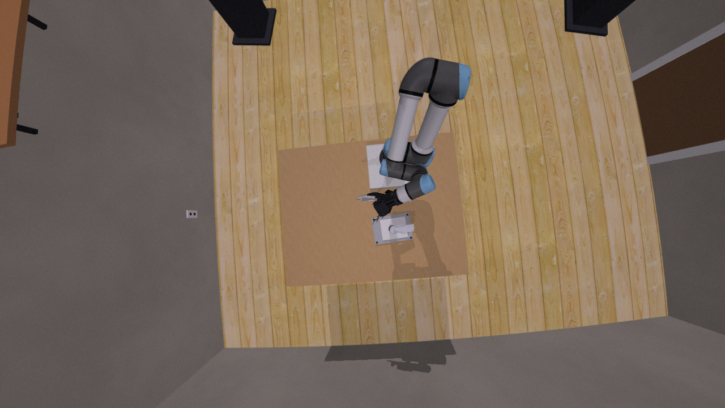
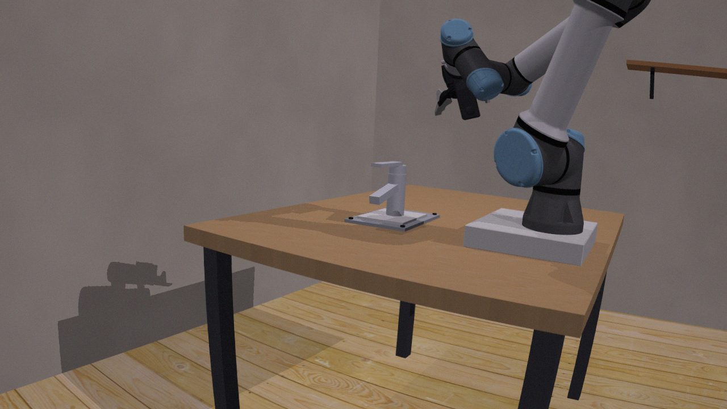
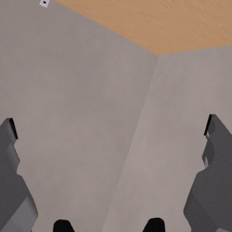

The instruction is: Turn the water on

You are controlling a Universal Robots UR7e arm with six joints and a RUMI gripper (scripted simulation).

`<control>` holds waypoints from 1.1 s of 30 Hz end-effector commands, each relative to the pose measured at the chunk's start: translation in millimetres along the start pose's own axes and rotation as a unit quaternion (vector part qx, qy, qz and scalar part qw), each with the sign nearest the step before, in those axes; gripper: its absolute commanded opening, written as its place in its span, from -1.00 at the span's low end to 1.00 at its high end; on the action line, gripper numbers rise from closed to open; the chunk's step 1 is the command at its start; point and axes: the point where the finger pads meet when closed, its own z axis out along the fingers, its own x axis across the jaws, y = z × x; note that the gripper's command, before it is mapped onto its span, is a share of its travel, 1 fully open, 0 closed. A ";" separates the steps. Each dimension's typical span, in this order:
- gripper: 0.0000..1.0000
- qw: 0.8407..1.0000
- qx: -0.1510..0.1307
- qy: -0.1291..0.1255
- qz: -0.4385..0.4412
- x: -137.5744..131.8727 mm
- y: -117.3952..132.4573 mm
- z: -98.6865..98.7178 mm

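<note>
The smooth grey metal tap (image 2: 394,195) stands on a square plate (image 2: 392,219) on the wooden worktop (image 2: 355,254); its flat lever (image 2: 385,164) lies level. The gripper (image 2: 447,101) hangs high at 1 o'clock from it, fingers wide apart, holding nothing.

Open air above brown wooden desk (image 2: 314,249) between raised black two-jaw hand (image 2: 447,104) and grey metal tap (image 2: 395,195); nothing between them. Hand high, well apart from tap, jaws spread wide, nothing between. Tap's flat grey lever (image 2: 386,164) projects sideways at top, air above it open. White slab base (image 2: 488,236) with grey-blue arm (image 2: 543,167) blocks one desk side. Grey walls (image 2: 203,101) stand behind the desk.
</note>
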 end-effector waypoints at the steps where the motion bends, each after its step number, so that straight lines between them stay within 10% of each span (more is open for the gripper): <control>1: 1.00 1.000 0.003 0.003 0.002 3.0 0.3 0.4; 13: 1.00 0.995 0.067 0.053 0.044 57.1 -4.3 3.5; 33: 1.00 0.943 0.273 0.105 0.159 163.8 -38.1 -30.7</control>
